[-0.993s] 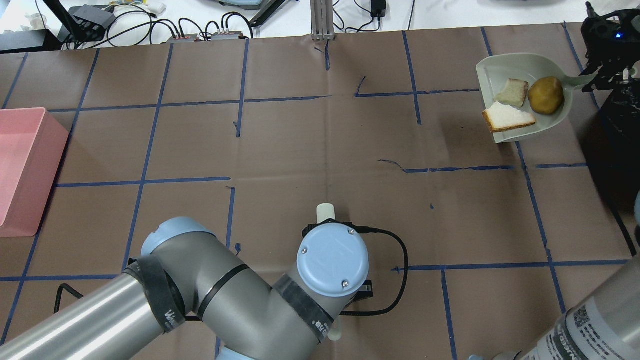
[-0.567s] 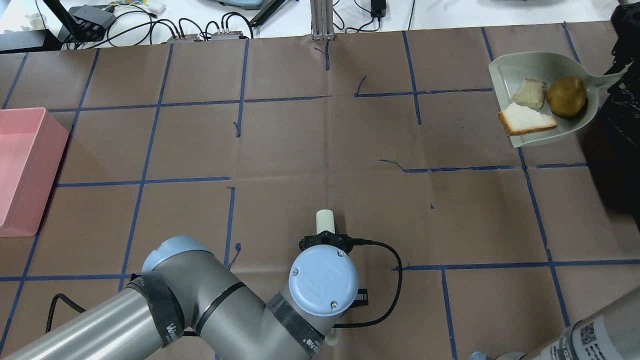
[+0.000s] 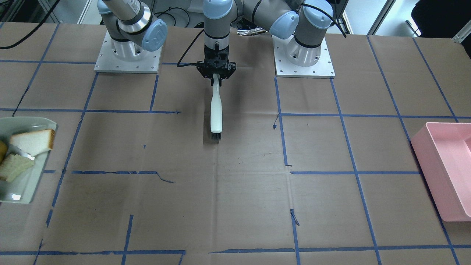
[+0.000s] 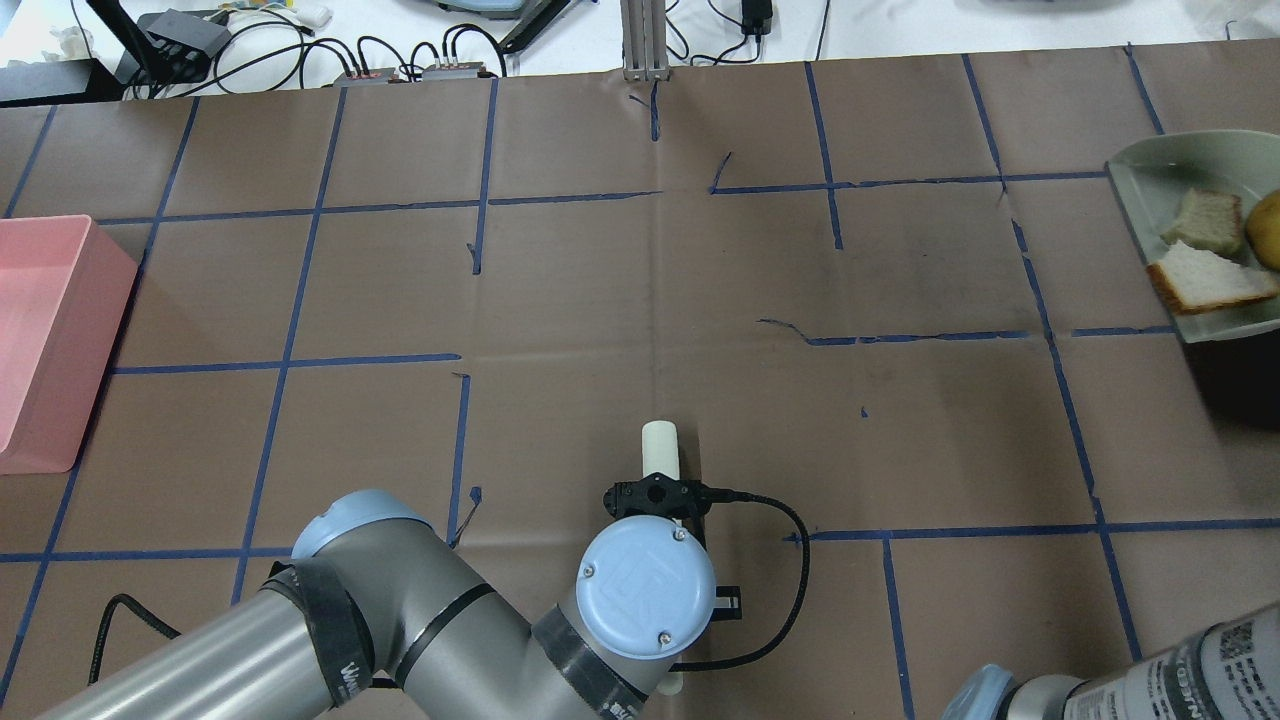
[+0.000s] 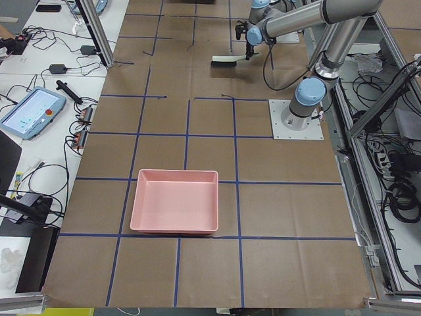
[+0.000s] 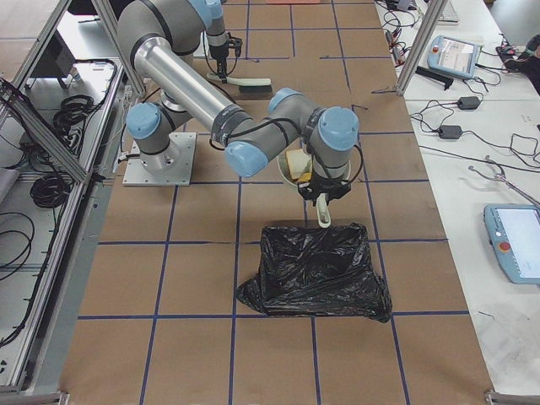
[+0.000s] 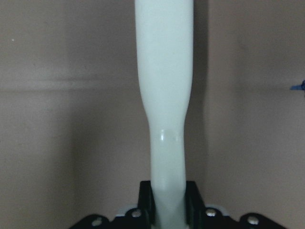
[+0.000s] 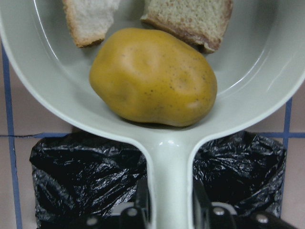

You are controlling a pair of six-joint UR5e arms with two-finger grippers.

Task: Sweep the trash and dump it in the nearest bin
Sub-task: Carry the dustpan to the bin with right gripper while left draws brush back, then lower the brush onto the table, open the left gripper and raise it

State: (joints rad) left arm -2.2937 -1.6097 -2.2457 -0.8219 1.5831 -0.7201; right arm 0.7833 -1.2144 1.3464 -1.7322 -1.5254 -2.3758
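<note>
Right claw (image 8: 169, 202) clamped on handle of pale green plastic dustpan (image 8: 267, 81). Ahead, in pan: yellow lumpy potato-like ball (image 8: 152, 76), white crusted bread slice (image 8: 90, 19), speckled bread chunk (image 8: 188, 21); black bin bag (image 8: 71, 181) beneath claw. Judged light, loose; ball rolls. Hold handle.

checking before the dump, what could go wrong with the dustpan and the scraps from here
The dustpan bowl hangs over bare table; only its handle, in the right hand, is above the black bag, so tipping now would likely miss. The bread slice lies at the open lip and could slide off early. The potato is round and may roll.
</note>
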